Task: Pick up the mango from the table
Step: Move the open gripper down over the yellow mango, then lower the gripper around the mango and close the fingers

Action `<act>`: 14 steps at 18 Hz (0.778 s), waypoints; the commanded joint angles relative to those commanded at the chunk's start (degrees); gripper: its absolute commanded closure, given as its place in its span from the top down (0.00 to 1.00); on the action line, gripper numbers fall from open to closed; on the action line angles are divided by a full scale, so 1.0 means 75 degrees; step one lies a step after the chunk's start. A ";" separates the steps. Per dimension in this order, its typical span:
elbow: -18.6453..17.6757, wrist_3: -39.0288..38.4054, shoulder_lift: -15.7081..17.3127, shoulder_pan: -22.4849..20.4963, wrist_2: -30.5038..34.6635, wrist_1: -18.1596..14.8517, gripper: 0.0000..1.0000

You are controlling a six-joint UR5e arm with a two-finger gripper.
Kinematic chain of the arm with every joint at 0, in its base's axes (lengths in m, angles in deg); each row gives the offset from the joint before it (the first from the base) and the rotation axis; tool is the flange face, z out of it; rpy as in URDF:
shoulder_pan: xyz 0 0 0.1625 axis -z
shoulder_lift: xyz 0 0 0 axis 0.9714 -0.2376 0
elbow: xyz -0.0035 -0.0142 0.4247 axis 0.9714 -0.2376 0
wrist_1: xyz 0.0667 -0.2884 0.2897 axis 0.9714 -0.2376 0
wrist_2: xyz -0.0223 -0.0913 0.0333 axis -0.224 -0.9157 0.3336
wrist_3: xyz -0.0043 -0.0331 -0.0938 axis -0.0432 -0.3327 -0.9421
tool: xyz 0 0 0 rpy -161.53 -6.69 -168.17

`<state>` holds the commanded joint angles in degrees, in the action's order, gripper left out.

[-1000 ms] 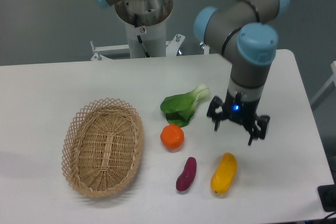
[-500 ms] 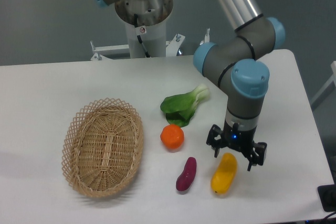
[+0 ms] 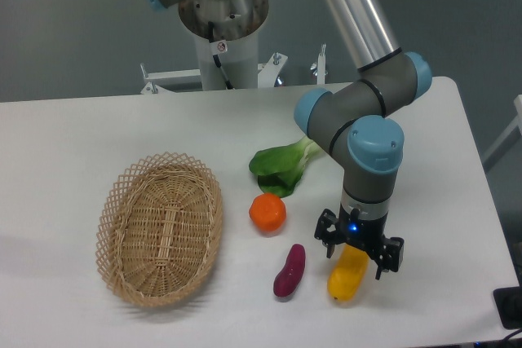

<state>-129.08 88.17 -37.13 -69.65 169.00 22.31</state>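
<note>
Nearest to me, the mango (image 3: 346,275) lies on the white counter (image 3: 98,128) toward its front right, long axis running roughly front to back, its upper end tucked under my tool (image 3: 358,255). My tool is still coming down above the fruit with its two black fingers spread, one (image 3: 325,240) just left of the mango's top and the other over its right shoulder, so the jaws stand apart above the upper end. The pads do not touch the skin yet; the mango looks to be resting on the counter, not lifted. A small blue light glows on the tool body. Just left of the mango, apart from it, sits the purple piece (image 3: 289,270), tilted slightly the same way. Behind that, a round orange (image 3: 267,213) rests on its own, near but not touching the greens. Well to the left, an oval wicker basket (image 3: 160,227) sits on the counter. Further back, the leafy greens (image 3: 283,168) lie with the pale stalk pointing toward the arm's elbow, which partly covers it. Above my tool the grey wrist with its blue caps rises to the silver arm tube, slanting up and left. At the far edge stands the arm's base column (image 3: 222,26), beyond the counter.
</note>
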 joint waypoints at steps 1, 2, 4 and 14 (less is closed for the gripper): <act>-0.0012 0.0000 -0.0035 0.0000 0.0081 0.0012 1.00; -0.0035 0.0012 -0.0059 0.0023 0.0187 0.0012 1.00; -0.0035 0.0012 -0.0117 0.0105 0.0374 0.0012 1.00; 0.0035 0.0035 -0.0410 0.0176 0.0422 0.0258 1.00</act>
<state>-128.82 88.44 -40.21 -68.33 172.16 24.25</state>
